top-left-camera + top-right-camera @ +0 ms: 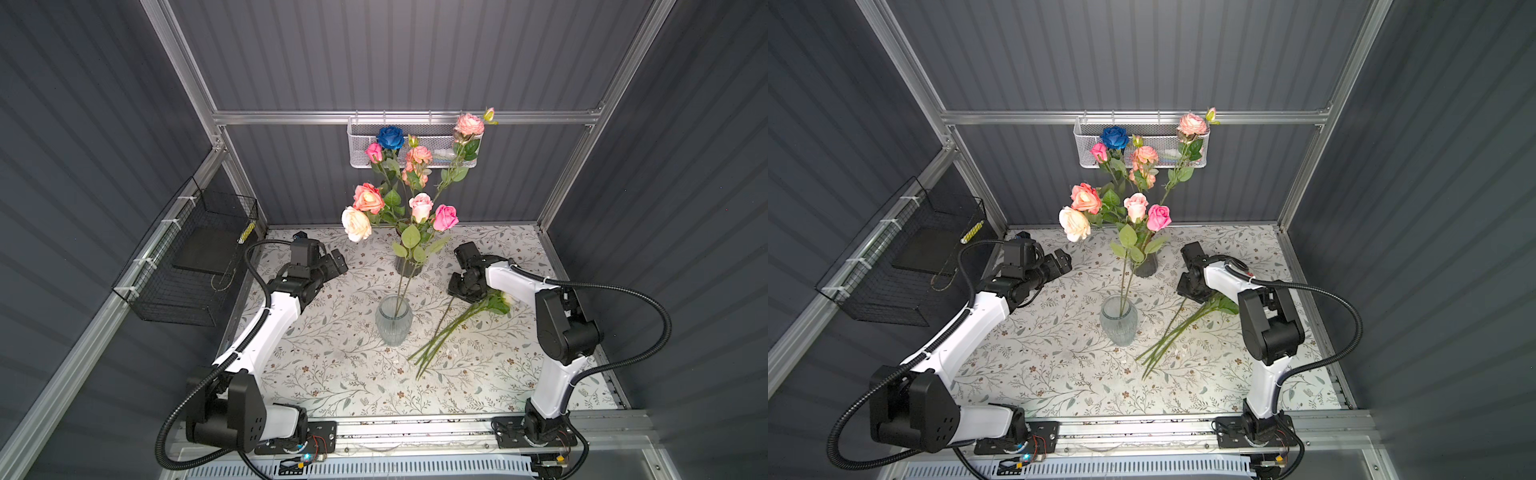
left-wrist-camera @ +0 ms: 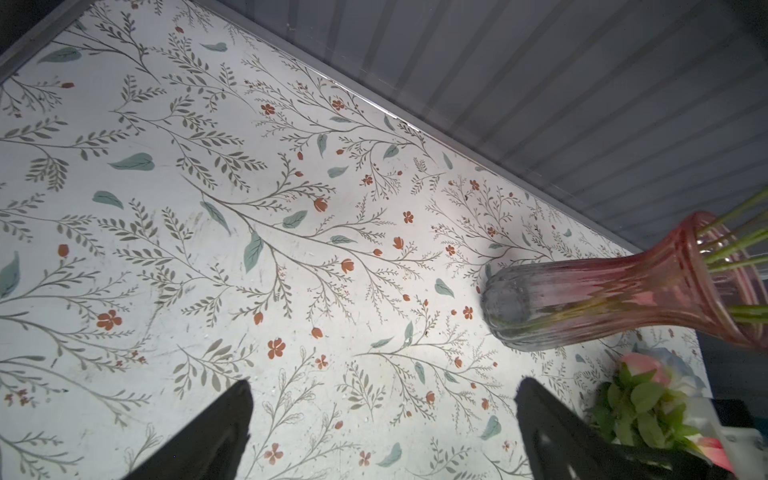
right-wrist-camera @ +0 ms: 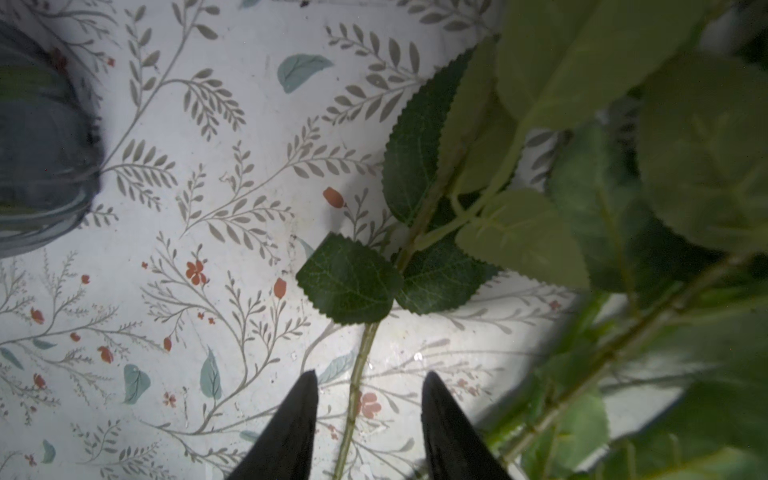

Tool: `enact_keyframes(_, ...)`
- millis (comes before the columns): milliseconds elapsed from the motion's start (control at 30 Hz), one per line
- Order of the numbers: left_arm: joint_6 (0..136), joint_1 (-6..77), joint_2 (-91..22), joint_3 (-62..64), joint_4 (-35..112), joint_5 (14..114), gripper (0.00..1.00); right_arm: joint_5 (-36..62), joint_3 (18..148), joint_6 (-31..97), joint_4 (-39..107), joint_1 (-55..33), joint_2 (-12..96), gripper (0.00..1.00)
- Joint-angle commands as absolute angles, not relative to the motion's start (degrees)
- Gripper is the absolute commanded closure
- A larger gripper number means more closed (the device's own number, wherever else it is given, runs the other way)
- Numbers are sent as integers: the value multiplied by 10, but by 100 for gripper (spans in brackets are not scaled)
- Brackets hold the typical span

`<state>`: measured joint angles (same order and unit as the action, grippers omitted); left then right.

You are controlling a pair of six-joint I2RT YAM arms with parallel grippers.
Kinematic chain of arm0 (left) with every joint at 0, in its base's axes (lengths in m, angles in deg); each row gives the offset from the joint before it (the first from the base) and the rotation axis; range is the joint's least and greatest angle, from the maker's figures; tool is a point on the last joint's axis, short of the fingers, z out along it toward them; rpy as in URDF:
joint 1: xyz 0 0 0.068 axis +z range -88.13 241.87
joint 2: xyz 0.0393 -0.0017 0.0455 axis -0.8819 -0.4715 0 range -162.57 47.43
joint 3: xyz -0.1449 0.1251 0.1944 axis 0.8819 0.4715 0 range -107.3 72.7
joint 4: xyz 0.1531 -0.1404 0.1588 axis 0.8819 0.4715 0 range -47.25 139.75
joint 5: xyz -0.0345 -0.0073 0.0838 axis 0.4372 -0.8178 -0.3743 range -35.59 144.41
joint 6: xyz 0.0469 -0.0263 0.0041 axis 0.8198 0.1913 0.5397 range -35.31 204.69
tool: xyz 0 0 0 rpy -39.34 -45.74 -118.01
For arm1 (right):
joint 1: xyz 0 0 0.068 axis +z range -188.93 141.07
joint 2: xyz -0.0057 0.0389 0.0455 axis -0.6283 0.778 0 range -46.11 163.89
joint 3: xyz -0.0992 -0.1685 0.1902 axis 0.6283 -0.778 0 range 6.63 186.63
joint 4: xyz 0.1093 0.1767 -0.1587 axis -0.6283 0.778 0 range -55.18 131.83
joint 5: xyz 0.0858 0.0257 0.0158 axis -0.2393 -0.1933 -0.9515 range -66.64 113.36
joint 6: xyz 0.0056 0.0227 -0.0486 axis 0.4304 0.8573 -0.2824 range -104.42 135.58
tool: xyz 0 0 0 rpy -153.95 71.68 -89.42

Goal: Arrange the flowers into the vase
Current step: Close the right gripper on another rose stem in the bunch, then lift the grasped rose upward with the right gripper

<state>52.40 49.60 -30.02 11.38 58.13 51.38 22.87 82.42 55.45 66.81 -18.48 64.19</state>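
Observation:
A clear ribbed glass vase (image 1: 394, 320) (image 1: 1118, 320) stands mid-table with two pink roses (image 1: 445, 217) in it. Behind it a second vase (image 1: 409, 268) (image 2: 602, 291), pink at the neck and grey at the base, holds several flowers, among them one blue rose (image 1: 390, 137). More flowers (image 1: 494, 305) (image 1: 1225, 305) lie loose on the table right of the clear vase. My right gripper (image 1: 463, 289) (image 3: 370, 378) hangs low over them, open, with one green stem (image 3: 353, 399) between its fingers, untouched. My left gripper (image 1: 336, 264) (image 2: 382, 390) is wide open and empty, left of the back vase.
A white mesh basket (image 1: 361, 145) hangs on the back rail behind the tall blooms. A black wire basket (image 1: 187, 266) is fixed to the left wall. Grey panel walls close the floral tabletop (image 1: 332, 374) on three sides.

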Motion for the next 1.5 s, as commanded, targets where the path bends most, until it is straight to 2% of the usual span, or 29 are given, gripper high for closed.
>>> enact_keyframes(0,507,498,-294,118,566,545,1,243,843,565,703,-181,670,62)
enact_keyframes(300,505,498,-296,119,562,554,1,239,830,577,673,-182,685,86)
enact_keyframes(500,507,498,-295,120,562,552,1,221,818,578,629,-183,652,96)
enact_keyframes(800,516,498,-289,122,560,540,1,227,788,597,566,-182,512,100)
enact_keyframes(1000,517,498,-287,126,551,545,1,271,734,594,540,-180,362,100)
enact_keyframes(1167,503,498,-291,136,526,591,1,317,716,569,545,-167,218,100)
enact_keyframes(1333,479,498,-297,147,509,635,1,358,741,533,544,-126,131,100)
enact_keyframes(1467,461,498,-278,167,521,661,2,410,781,479,524,-59,113,100)
